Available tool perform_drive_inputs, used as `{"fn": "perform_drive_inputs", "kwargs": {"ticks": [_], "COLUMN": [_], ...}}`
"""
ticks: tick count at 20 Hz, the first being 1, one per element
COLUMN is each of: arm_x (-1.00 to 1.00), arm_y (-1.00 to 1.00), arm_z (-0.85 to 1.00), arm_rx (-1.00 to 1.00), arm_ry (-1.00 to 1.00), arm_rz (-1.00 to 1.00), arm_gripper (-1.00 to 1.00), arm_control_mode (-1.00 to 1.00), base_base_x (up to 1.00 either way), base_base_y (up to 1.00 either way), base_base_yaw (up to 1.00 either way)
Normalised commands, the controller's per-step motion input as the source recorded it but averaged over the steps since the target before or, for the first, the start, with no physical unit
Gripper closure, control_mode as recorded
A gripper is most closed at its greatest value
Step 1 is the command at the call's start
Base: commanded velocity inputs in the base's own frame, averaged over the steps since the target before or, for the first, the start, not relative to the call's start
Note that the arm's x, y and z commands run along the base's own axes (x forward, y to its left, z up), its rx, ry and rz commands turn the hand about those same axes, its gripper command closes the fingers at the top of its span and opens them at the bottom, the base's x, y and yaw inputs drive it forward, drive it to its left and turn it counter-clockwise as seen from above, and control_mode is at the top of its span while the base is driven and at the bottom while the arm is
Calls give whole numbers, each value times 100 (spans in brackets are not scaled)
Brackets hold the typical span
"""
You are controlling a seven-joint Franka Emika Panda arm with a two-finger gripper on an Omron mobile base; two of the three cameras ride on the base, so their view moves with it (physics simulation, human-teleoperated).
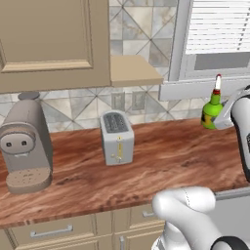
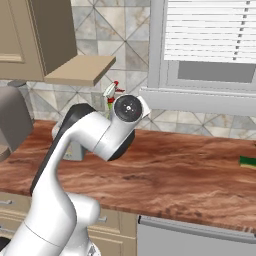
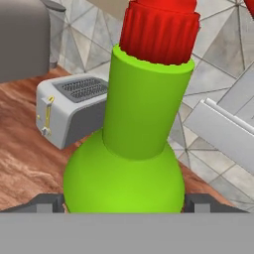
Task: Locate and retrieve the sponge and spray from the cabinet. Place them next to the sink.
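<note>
Left base view
Spray [image 1: 212, 110]: bright green bottle, yellowish label band, red-and-white top; upright over the far right of the wooden counter [image 1: 146, 161], at the arm's end.
Cabinet [image 1: 49, 44]: tan, recessed-panel door shut; contents hidden. Side shelf [image 1: 133, 71] bare.
Toaster [image 1: 117, 137]: grey, slots hold nothing visible.
Coffee machine [image 1: 25, 146]: at the counter's left.

Right base view
Spray [image 2: 112, 95]: only the red-and-white nozzle shows, behind the arm's wrist.
Sponge [image 2: 248, 161]: dark green top over yellow, flat on the counter at the right edge.

Hand view
Gripper [image 3: 124, 202]: fingers spread wide, one on each side of the bottle's round body, not closed on it.
Spray: green neck, ribbed red collar.
</note>
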Motion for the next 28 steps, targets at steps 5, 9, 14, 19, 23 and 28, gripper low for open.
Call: {"fn": "perform_drive_inputs", "kwargs": {"ticks": [5, 9, 14, 19, 23, 28], "arm_x": [0, 0, 0, 0, 0, 0], "arm_y": [0, 0, 0, 0, 0, 0], "arm_z": [0, 0, 0, 0, 0, 0], "arm_rx": [0, 0, 0, 0, 0, 0], "arm_ry": [0, 0, 0, 0, 0, 0], "arm_rz": [0, 0, 0, 0, 0, 0], "arm_gripper": [100, 100, 100, 100, 100, 100], "arm_control_mode": [100, 100, 100, 100, 100, 100], "base_base_x": [-27, -9, 11, 3, 4, 12], "base_base_y": [-59, -40, -46, -53, -60, -54], "base_base_yaw": [3, 0, 0, 0, 0, 0]}}
